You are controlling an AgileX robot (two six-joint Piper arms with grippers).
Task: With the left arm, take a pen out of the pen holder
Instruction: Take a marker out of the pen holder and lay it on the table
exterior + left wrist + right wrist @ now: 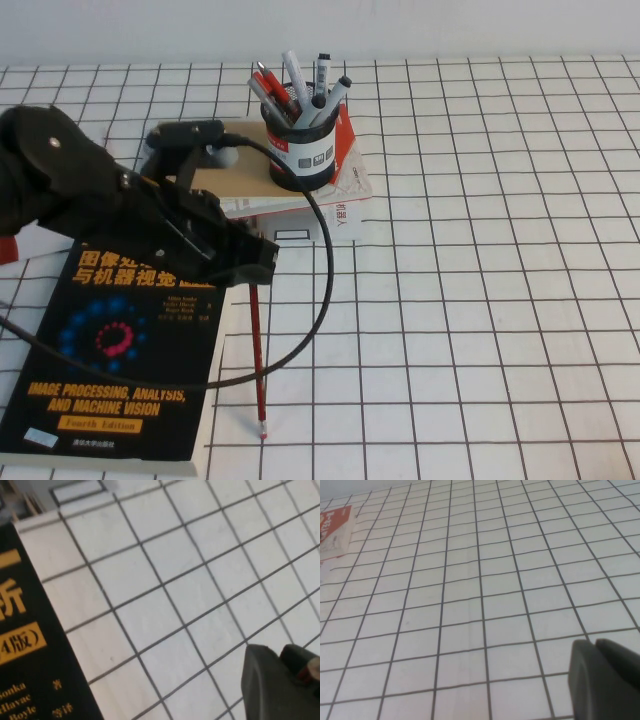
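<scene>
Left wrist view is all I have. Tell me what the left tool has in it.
Observer: The left tool is shut on a red pen, which runs from it toward the robot's side, just right of the black textbook.
Operator: Now give me what stands beyond that tool.
Observer: The pen holder, with several markers in it, sits on a stack of books.
Operator: Report the other arm.
Observer: The right tool shows only in its own wrist view, above bare gridded table. The high view does not catch it.
</scene>
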